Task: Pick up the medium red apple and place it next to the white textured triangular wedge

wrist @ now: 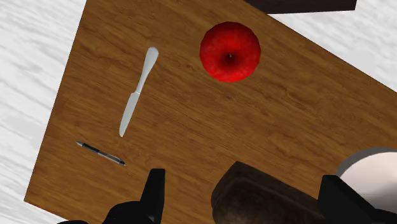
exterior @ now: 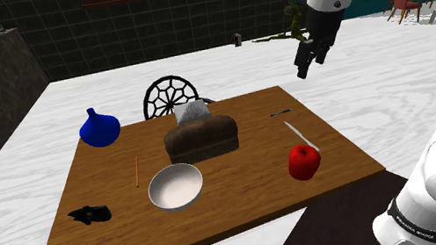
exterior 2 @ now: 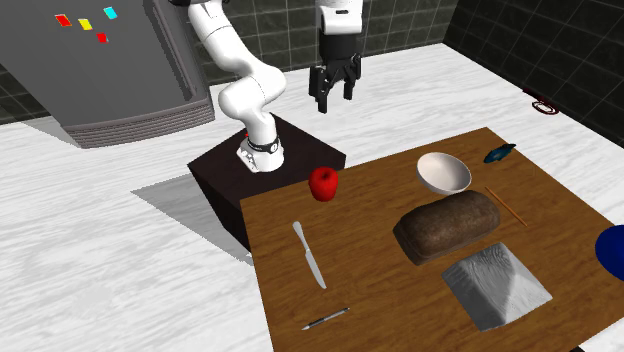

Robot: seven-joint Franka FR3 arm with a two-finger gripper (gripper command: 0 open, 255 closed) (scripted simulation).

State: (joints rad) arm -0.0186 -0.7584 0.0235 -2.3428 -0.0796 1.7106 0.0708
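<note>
Your gripper (exterior: 312,60) hangs open and empty, high above the wooden surface (exterior: 246,202), so the reach for the red apple (exterior: 304,162) looks not yet begun. The apple sits near the surface's edge closest to the stand, a table knife (exterior: 301,134) close beside it. Next, descend over the apple, then carry it past the bread loaf (exterior: 201,138) to the white wedge (exterior: 191,113), where bare wood lies open toward the pen (exterior: 281,113).

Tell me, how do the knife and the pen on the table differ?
The knife is pale and silvery; the pen is mostly dark. The knife is longer and broader, the pen a thin stick. The knife lies closer to the apple, the pen nearer a corner of the table. Both lie flat on the wooden top.
</note>
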